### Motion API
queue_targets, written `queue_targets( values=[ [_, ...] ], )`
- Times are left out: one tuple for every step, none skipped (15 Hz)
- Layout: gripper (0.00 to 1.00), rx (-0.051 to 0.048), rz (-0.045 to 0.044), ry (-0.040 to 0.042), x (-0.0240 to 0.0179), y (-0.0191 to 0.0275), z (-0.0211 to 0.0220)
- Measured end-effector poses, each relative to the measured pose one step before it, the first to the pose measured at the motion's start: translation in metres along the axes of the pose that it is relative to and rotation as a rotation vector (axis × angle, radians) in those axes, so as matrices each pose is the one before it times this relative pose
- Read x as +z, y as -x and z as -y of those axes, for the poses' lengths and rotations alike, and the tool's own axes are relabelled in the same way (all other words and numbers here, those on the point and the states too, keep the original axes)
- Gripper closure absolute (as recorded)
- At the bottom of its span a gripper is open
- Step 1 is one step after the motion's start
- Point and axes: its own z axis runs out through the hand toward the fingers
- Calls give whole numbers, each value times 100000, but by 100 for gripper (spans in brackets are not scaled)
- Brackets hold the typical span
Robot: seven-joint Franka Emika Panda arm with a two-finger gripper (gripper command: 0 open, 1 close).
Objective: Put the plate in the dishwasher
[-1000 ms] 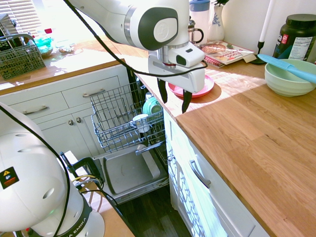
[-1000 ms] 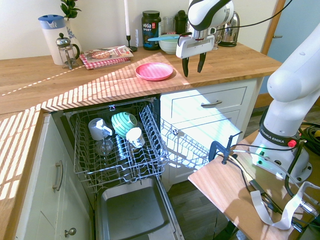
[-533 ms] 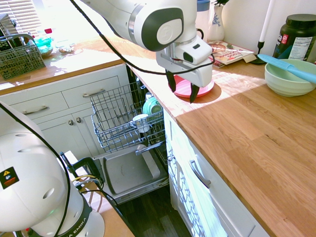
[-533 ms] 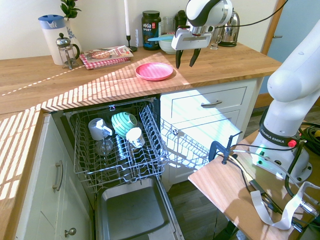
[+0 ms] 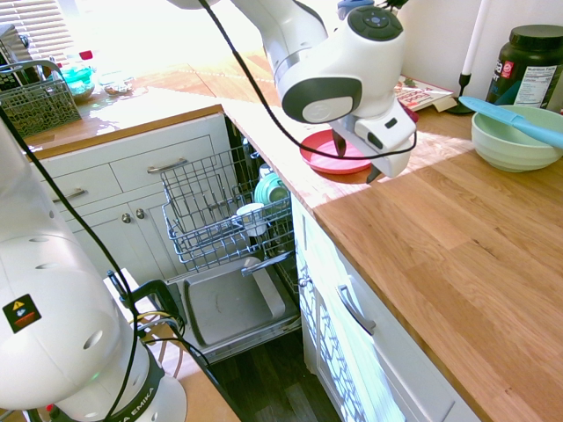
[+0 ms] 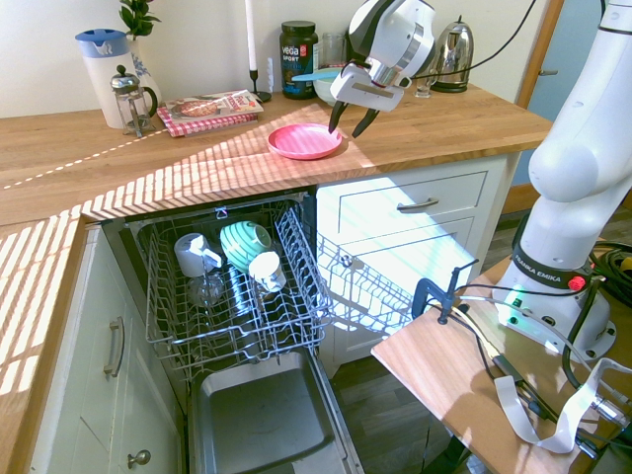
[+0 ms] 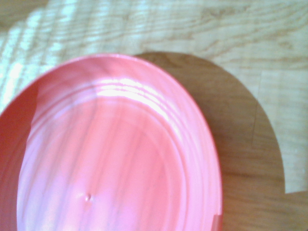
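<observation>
Second exterior view: the gripper (image 6: 353, 121) hangs wide open and empty near the pink plate (image 6: 304, 141) on the counter (image 6: 434, 138).

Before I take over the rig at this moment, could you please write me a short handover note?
Claw: open, holding nothing, tilted, just beside and above the plate's rim.
Pink-red plate: on the wooden counter, above the dishwasher.
Dishwasher: door down, wire rack out; the rack carries a teal striped bowl and white mugs.
Done: dishwasher is open; plate not yet gripped.
Left: grip the plate by its rim, lift it, set it in the rack, release. The cups there probably leave limited room, so go carefully.
</observation>
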Motion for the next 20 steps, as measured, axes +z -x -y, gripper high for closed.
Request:
queue_targets(
  values=[
    [100, -624, -67, -1472, -21, -630, -116],
    [100, -1253, 397, -1178, -89, -515, 73],
    [100, -2060, 1500, -1290, -82, -369, 278],
    [100, -2430, 2049, -1282, -79, -249, 487],
    [100, -2343, 2710, -983, 68, -97, 513],
    [100, -2051, 3346, -483, 300, 58, 376],
    [100, -1609, 3041, 4, 484, 59, 288],
    [100, -1134, 2337, 303, 659, 34, 212],
    [100, -796, 1649, 448, 701, -44, 207],
    [100, -541, 1076, 416, 693, -95, 217],
    [100, -352, 1116, 340, 625, -67, 136],
    [100, -57, 899, 425, 490, -6, -69],
    [100, 7, 561, 363, 379, 0, -91],
    [100, -321, 431, 141, 142, 38, 98],
    [100, -230, 272, 167, 158, 54, 54],
    [100, -184, 318, 126, 177, 93, 57],
    [100, -72, 258, 116, 151, 65, 15],
    [100, 15, 138, 84, 88, 19, -19],
    [100, 33, 151, 102, 97, 14, -30],
    [100, 65, 170, 130, 117, 7, -49]
  ],
)
